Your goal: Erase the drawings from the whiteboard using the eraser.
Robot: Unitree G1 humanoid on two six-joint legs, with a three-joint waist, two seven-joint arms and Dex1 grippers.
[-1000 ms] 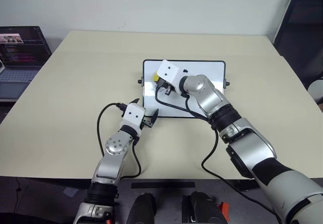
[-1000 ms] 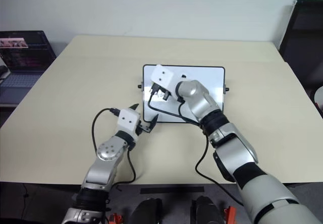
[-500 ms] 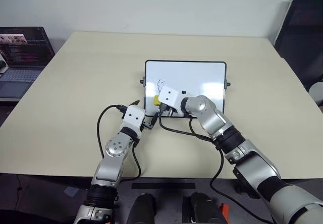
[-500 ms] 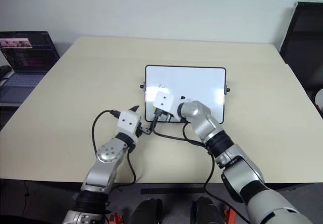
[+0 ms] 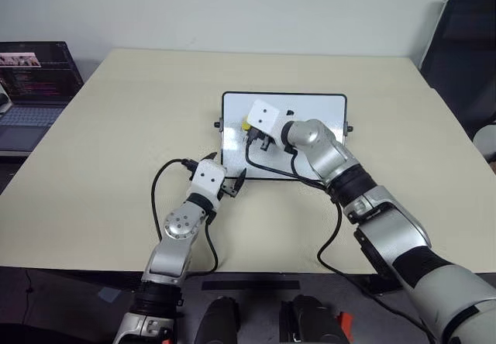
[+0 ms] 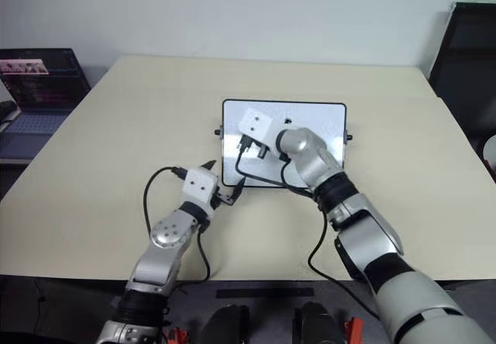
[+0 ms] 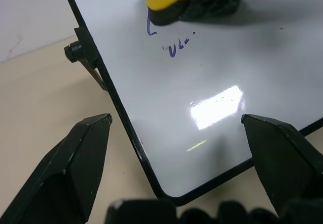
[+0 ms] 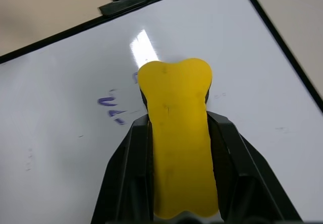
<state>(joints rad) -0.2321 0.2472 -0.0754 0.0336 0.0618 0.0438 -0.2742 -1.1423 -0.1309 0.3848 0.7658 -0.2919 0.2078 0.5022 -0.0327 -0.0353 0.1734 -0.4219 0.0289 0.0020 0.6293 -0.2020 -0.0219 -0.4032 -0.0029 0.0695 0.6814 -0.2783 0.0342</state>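
The whiteboard (image 5: 316,105) lies flat on the table, its black frame and a side knob (image 7: 73,50) showing in the left wrist view. My right gripper (image 5: 249,129) is shut on the yellow eraser (image 8: 179,133), which presses on the board's far left part. Small blue drawings (image 7: 174,45) sit right beside the eraser's tip, partly covered by it; the same strokes (image 8: 113,110) show in the right wrist view. My left gripper (image 5: 235,181) stands open at the board's near left corner, its fingers (image 7: 86,153) spread to either side of that corner, holding nothing.
The beige table (image 5: 116,127) stretches wide around the board. An open laptop (image 5: 31,80) stands off the table's left side. A black panel (image 5: 465,49) is at the far right. Cables hang from both wrists over the table.
My right gripper swept the eraser from the board's far left part down to its near edge, then back up onto the marks. The left arm has stayed still.
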